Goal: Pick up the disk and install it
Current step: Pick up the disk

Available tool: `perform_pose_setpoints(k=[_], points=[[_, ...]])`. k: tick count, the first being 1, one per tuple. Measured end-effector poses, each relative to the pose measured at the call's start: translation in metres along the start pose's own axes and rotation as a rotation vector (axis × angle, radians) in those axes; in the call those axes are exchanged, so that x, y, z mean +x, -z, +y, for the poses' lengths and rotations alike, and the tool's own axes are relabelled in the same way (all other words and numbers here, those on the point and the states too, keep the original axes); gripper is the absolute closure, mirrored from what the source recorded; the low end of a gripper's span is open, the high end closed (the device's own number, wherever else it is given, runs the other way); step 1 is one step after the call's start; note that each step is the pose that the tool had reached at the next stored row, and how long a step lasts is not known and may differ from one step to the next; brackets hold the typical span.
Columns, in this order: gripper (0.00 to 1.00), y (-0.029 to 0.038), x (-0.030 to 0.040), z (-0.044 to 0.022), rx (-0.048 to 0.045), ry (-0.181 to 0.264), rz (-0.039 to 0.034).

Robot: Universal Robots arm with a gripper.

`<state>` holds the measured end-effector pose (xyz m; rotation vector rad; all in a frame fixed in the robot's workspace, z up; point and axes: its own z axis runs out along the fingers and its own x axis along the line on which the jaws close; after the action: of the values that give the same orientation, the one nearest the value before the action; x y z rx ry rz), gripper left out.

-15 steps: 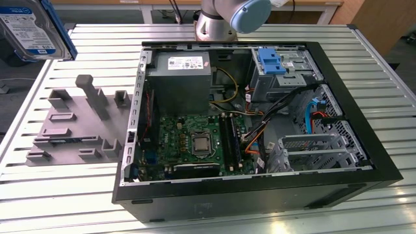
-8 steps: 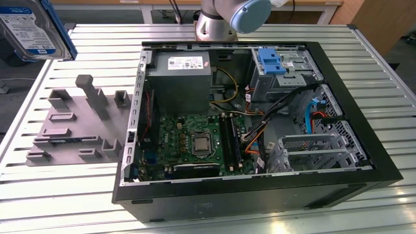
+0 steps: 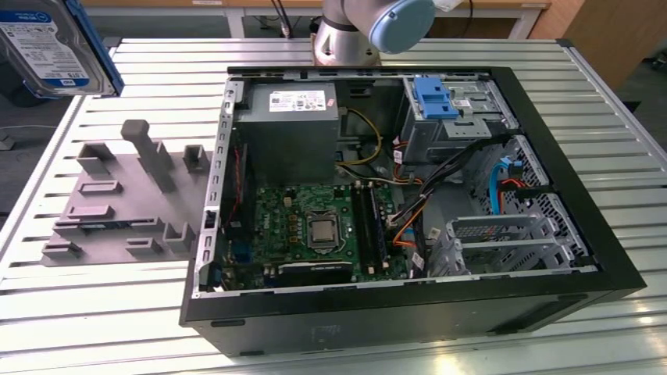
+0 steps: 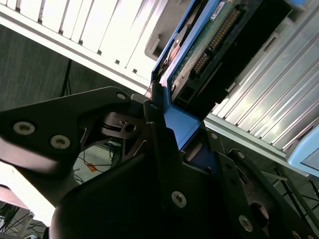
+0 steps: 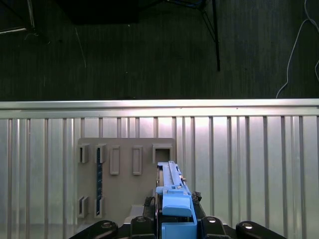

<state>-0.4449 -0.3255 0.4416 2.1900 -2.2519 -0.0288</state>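
Above the grey rack (image 3: pixel 115 203), I have the gripper (image 4: pixel 179 124) clamped on the disk (image 3: pixel 47 43) by its blue carrier, edge-down and clear of the rack; the open computer case (image 3: pixel 417 320) sits beside the rack

I see a ribbed metal tabletop (image 3: pixel 105 312) carrying an open black computer case (image 3: pixel 417 320). Inside, a grey power supply (image 3: pixel 287 133) with a white sticker sits next to a green motherboard (image 3: pixel 312 219). A blue bracket (image 3: pixel 436 98) stands in a corner bay, and cables (image 3: pixel 417 207) run beside the board. At the exterior view's left lies a grey fixture plate (image 3: pixel 115 203) with upright holders.
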Motion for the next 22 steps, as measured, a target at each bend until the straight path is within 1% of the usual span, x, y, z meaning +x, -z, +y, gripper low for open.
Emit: perform_pose_setpoints(k=[22], points=[[0.64,0.0001,0.0000,0.0000,0.0000,0.000,0.0000]])
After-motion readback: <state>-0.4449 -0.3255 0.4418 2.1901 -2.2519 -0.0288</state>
